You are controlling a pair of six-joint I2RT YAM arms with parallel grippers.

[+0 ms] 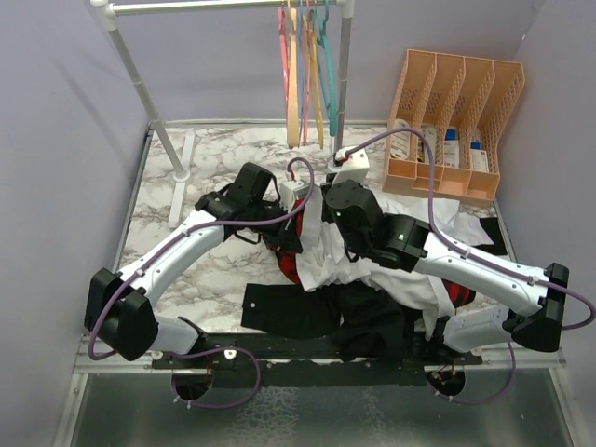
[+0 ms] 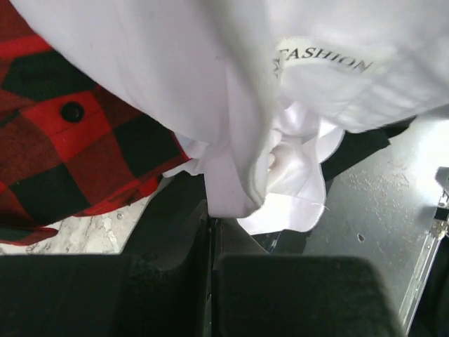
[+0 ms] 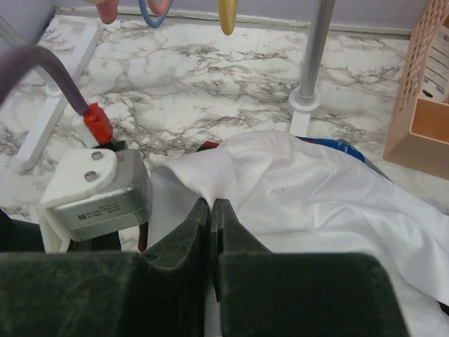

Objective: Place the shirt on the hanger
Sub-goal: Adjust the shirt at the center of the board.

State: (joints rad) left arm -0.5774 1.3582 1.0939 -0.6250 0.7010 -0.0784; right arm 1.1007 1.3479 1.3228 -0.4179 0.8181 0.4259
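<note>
The white shirt [image 1: 323, 253] lies bunched at the table's middle, partly lifted between my two grippers. My left gripper [image 1: 296, 210] is shut on a fold of it [image 2: 175, 63] near the collar label that reads "FASHION". My right gripper [image 1: 321, 197] is shut on a raised peak of the shirt [image 3: 316, 196], close beside the left gripper's camera housing [image 3: 98, 193]. The thin pink hanger [image 1: 283, 42] hangs on the rack at the back, leftmost among several hangers, apart from both grippers.
A red-and-black plaid shirt [image 2: 63, 140] and a black garment [image 1: 307, 312] lie under and in front of the white shirt. The rack's upright pole [image 1: 343, 84] stands just behind the grippers. A peach file organizer [image 1: 456, 121] stands back right. Peach-orange and teal hangers hang beside the pink one.
</note>
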